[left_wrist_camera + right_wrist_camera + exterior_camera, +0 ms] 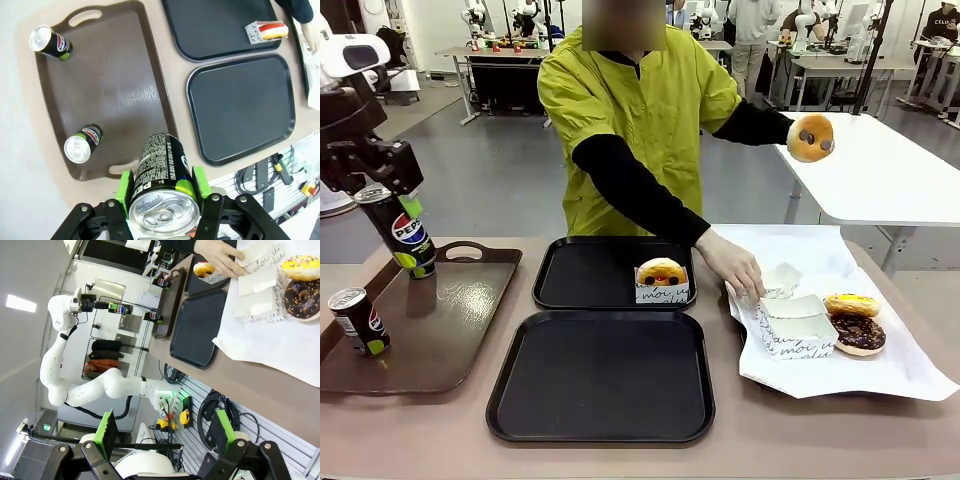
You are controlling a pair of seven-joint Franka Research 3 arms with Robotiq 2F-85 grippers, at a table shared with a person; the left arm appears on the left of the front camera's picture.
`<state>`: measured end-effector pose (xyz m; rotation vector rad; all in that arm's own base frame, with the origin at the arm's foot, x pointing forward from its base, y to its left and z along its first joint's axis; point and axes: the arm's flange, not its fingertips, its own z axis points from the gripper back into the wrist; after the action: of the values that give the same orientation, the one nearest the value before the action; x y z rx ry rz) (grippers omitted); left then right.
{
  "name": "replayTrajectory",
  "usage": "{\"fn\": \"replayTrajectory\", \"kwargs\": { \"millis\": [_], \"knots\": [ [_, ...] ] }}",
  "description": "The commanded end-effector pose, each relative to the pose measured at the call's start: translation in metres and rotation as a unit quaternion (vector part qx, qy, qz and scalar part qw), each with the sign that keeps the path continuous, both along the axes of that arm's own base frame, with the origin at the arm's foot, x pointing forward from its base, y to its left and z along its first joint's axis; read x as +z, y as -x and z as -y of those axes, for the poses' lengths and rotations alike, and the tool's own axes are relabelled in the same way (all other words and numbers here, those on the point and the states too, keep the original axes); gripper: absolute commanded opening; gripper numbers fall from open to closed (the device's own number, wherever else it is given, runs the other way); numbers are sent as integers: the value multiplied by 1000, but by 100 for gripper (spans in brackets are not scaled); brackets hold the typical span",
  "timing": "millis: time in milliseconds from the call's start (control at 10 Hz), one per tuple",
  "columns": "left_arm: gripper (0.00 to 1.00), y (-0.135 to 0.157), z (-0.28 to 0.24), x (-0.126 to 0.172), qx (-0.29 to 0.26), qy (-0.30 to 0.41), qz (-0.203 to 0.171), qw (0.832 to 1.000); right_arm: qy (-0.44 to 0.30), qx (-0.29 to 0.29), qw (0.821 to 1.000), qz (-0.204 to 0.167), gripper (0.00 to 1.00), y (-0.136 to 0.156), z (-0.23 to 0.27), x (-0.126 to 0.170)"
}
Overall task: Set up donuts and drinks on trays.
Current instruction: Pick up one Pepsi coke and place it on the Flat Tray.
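Note:
My left gripper (375, 192) is shut on the top of a black Pepsi can (404, 238), which hangs tilted above the far left corner of the brown tray (450, 330). In the left wrist view the green pads (125, 187) clamp that can (160, 175). Two more cans (50, 42) (82, 145) stand on the brown tray. Two black trays lie mid-table; the far one (580, 275) carries a boxed yellow donut (662, 280), the near one (600, 375) is bare. My right gripper (164, 432) is open with nothing between its fingers.
A person at the far side holds a donut (810, 138) up in one hand and rests the other hand (735, 265) on white paper (880, 375). On that paper lie an empty white box (795, 325), a yellow donut (851, 304) and a chocolate donut (858, 333).

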<state>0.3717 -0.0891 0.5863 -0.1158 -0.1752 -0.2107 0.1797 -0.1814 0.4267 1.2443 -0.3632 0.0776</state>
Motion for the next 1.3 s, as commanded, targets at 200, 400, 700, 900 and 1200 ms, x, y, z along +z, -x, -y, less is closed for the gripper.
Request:
{"fn": "replayTrajectory", "kwargs": {
  "millis": [200,400,700,900,1200],
  "knots": [
    [58,-4,0,9,-2,4,5,1000,-4,2,1000,9,100,1,0,1],
    [58,-4,0,9,-2,4,5,1000,-4,2,1000,9,100,1,0,1],
    [58,-4,0,9,-2,4,5,1000,-4,2,1000,9,100,1,0,1],
    [58,-4,2,3,-1,0,1,1000,-4,2,1000,9,100,1,0,1],
    [58,-33,44,-10,-46,-17,-4,999,-4,2,1000,9,100,1,0,1]
  ]
}}
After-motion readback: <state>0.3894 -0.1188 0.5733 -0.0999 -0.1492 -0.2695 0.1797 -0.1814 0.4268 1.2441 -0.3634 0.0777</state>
